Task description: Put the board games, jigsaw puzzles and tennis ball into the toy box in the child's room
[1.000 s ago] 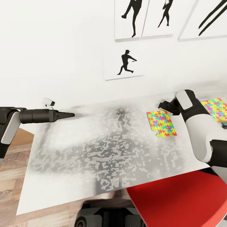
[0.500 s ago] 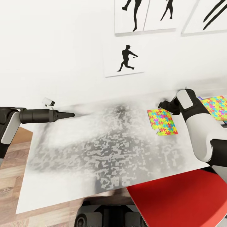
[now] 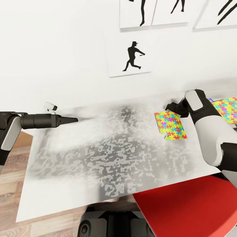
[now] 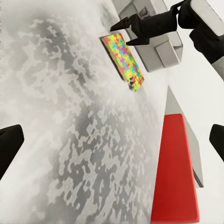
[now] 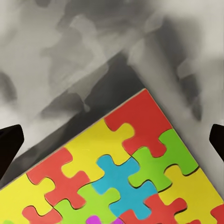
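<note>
Right gripper, jaws wide, right of centre, above thin colourful jigsaw puzzle board on blotchy grey table. Left gripper, jaws wide, at left.

Your left arm: white shell panel, then a dark grey cylindrical forearm w/ ribbed rings tapering to a black pointed gripper. Right arm: bulky glossy white casing, black joints, black gripper. Dark base below, prob. wheeled.

Wall prints, a red chair and a small white camera.
A batter silhouette print hangs below three more prints; the red chair seat sits near the wood plank floor; the small white camera stands by the wall.
</note>
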Controlling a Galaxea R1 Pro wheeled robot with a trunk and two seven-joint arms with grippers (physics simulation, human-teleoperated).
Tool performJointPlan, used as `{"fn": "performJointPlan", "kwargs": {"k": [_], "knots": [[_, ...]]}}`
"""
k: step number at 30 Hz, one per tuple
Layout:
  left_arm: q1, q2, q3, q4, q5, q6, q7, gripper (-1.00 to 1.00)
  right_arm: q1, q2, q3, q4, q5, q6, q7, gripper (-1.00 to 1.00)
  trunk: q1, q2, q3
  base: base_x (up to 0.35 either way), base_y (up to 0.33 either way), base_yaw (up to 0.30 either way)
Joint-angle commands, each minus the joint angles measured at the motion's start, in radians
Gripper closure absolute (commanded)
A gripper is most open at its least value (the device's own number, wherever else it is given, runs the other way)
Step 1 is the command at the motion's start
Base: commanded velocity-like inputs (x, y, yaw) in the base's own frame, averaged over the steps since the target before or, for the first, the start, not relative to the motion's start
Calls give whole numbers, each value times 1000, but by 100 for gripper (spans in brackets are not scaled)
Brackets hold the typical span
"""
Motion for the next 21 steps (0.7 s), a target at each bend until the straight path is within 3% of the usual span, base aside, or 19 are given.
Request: {"fn": "performJointPlan", "kwargs": {"k": [1, 5, 10, 21], "knots": [[-1, 1, -2, 0, 2, 5, -2, -100, -1, 0, -1, -1, -11, 2, -10, -100, 0, -2, -3, 0, 0, 0], [-1, 1, -2, 0, 2, 5, -2, -100, -1, -1, -1, -1, -12, 2, -10, -100, 0, -2, -10, 0, 0, 0], [1, -9, 5, 3, 0, 6, 0, -100, -17, 24, 5, 1, -5, -14, -20, -100, 1, -2, -10, 0, 0, 0], [1, 0, 5, 3, 1, 5, 1, -100, -17, 28, 5, 0, -10, -4, -19, -100, 1, -2, -10, 0, 0, 0]]}}
